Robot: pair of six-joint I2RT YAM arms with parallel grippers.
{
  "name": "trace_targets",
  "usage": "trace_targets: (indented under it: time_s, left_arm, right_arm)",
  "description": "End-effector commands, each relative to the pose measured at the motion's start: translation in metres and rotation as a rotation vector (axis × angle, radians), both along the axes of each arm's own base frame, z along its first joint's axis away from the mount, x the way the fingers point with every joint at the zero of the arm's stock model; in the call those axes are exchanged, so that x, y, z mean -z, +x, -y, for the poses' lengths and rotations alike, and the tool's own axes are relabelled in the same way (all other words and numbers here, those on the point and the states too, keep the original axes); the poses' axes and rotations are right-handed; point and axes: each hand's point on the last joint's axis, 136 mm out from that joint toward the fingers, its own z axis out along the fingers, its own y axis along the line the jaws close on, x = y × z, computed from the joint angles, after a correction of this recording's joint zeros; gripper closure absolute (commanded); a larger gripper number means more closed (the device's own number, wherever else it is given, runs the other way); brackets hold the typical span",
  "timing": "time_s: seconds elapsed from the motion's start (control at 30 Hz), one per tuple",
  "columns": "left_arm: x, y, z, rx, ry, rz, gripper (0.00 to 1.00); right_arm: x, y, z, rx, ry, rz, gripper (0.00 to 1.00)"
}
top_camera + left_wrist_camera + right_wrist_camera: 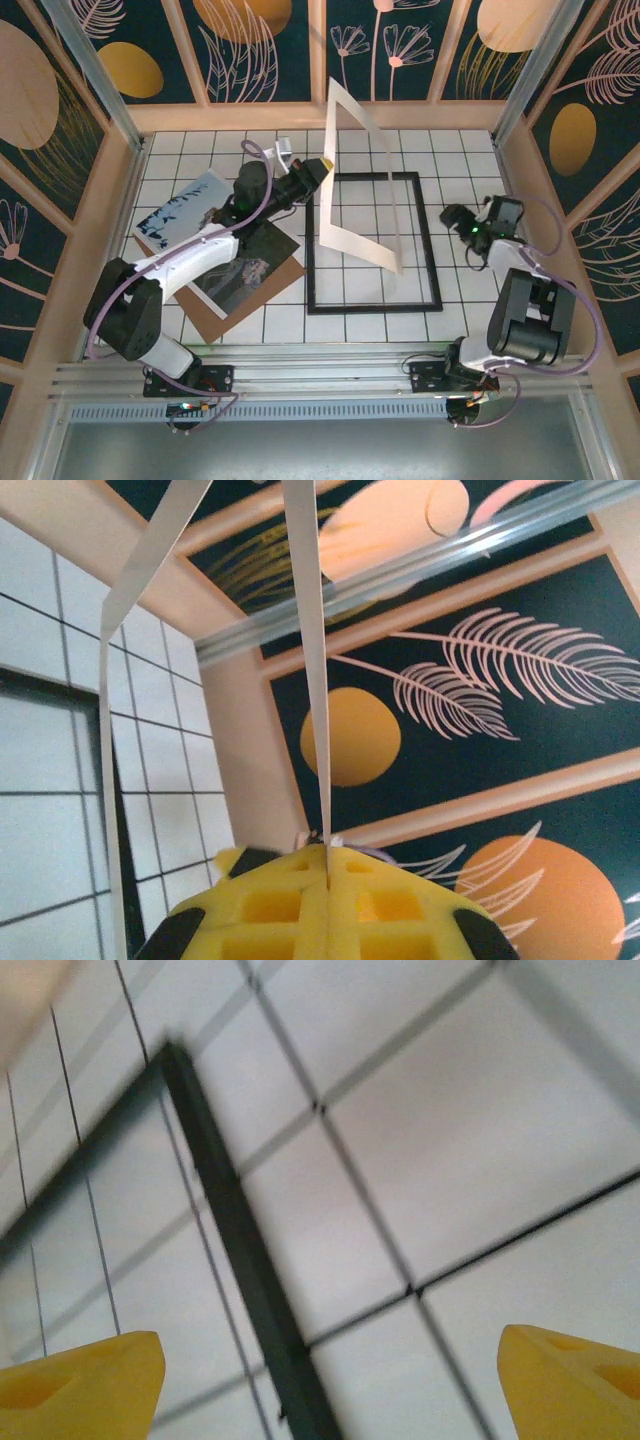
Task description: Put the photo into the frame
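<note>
Table (470, 160): white tile with dark grout, boxed in by dark floral wall panels.
Left gripper (325, 163): yellow pads pressed together on one edge of the white mat (355, 248), holding it up on end and tilted over the frame's left half.
Right gripper (330, 1380): fingers wide apart, holding nothing, over the tile near the frame's right rim.
Frame (431, 240): lies flat mid-table. Inside the black rim there is bare tile and the mat's lower edge; whether that edge touches the table I cannot tell.
Photo (250, 272): well left of the frame, lying on the brown backing board (225, 318), partly under the left arm; not yet in.
Risk, mat: a thin-edge pinch on a large sheet, so it may swing, bend or slip out and drop across the frame.
Risk, frame: a light rim that a falling mat or the right fingers could easily nudge askew.
Risk, photo: thin paper lying flat is hard to lift, and the arm above could drag it.
</note>
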Motion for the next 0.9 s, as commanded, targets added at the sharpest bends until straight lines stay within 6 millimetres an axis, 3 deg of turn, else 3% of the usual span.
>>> trace_targets:
  time_s: [0.0,0.07,0.13,0.37,0.4,0.43,0.53,0.7,0.87]
  left_arm:
    - [-0.028,-0.006,0.017,0.043,-0.098,0.044,1.00]
    - [-0.022,-0.008,0.023,0.055,-0.115,0.020,1.00]
    - [-0.007,-0.006,0.024,0.051,-0.133,-0.029,1.00]
    - [0.088,-0.001,0.030,0.047,-0.070,-0.251,1.00]
    - [0.093,0.000,0.031,0.045,-0.068,-0.260,1.00]
    - [0.115,-0.003,0.026,0.030,-0.035,-0.295,1.00]
    - [0.144,-0.005,0.018,-0.011,0.038,-0.329,1.00]
    - [0.174,-0.008,0.001,-0.074,0.139,-0.337,1.00]
    - [0.184,-0.010,-0.014,-0.129,0.191,-0.321,1.00]
  right_arm:
    - [-0.063,0.012,0.039,0.136,-0.111,0.132,0.13]
    - [-0.083,0.015,0.045,0.152,-0.138,0.171,0.13]
    - [-0.092,0.018,0.041,0.134,-0.138,0.183,0.13]
    - [-0.087,0.023,0.016,0.048,-0.191,0.132,0.13]
    - [-0.085,0.024,0.012,0.035,-0.197,0.123,0.13]
    - [-0.084,0.026,0.007,0.021,-0.205,0.115,0.13]
    - [-0.076,0.031,-0.006,-0.015,-0.225,0.085,0.13]
    - [-0.063,0.038,-0.028,-0.071,-0.243,0.046,0.13]
    - [-0.051,0.040,-0.037,-0.095,-0.251,0.015,0.13]
